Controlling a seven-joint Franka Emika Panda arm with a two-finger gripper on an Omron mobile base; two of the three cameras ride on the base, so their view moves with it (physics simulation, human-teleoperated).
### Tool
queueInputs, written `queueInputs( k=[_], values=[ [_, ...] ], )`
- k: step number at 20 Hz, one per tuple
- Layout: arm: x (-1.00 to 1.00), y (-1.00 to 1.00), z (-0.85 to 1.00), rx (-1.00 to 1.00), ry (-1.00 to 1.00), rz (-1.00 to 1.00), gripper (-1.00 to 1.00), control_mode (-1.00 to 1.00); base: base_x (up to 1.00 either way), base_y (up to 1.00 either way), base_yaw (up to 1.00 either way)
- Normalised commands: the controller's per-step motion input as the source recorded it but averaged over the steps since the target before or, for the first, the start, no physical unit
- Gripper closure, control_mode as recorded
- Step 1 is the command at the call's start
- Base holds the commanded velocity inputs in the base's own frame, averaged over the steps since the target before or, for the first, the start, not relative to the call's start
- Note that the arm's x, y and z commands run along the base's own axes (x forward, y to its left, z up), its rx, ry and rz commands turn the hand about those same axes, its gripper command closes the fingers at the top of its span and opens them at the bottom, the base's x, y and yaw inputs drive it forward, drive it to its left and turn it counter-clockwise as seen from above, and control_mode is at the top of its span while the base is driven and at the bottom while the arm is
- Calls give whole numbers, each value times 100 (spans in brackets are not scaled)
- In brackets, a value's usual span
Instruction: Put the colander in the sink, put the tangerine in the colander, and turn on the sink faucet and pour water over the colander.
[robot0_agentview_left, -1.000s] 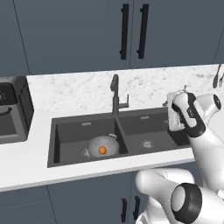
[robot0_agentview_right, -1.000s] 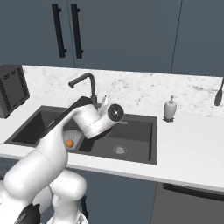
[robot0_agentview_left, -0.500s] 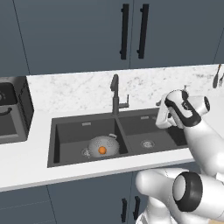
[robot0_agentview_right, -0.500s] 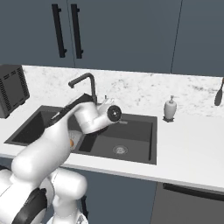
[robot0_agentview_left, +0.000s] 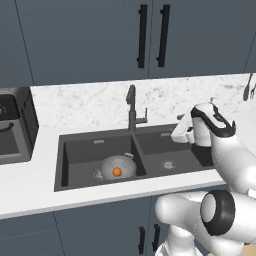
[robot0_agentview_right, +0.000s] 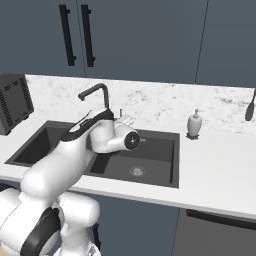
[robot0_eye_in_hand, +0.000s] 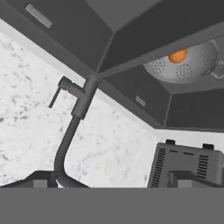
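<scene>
Turning on the faucet (robot0_agentview_left: 131, 107) looks like the step in hand, since the colander (robot0_agentview_left: 119, 166) already sits in the left basin of the sink (robot0_agentview_left: 75, 150) with the tangerine (robot0_agentview_left: 116, 171) inside it. The gripper (robot0_agentview_left: 180, 131) hangs over the right basin, just to the right of the faucet, its fingers spread wide and holding nothing. In the hand view the faucet's stem and its small side lever (robot0_eye_in_hand: 56, 95) lie ahead of the camera, rolled sideways, so the hand appears aimed at the tap. To do this well, I would bring the fingers in on the lever rather than the stem: the lever is thin and short, so one finger should come squarely against it, or the pair should straddle it, before any push. A gentle sweep in the lever's own direction of travel seems safer than a hard shove that could slip off. The spout (robot0_agentview_right: 90, 92) should also end up over the left basin, above the colander; from these views I cannot tell exactly where it points, so it may need swinging left.
</scene>
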Motion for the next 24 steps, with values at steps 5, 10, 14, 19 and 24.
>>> queueInputs(
  k=[5,10,14,19,24],
  values=[
    [36,37,0,7,0,-17,-100,-100,0,0,0],
    [47,1,0,3,7,-11,-100,-100,0,0,0],
    [38,-21,0,13,9,-2,-100,-100,0,0,0],
    [20,-22,0,17,1,0,-100,-100,0,0,0],
    [15,-9,-14,12,-1,0,-100,-100,0,0,0]
  ],
)
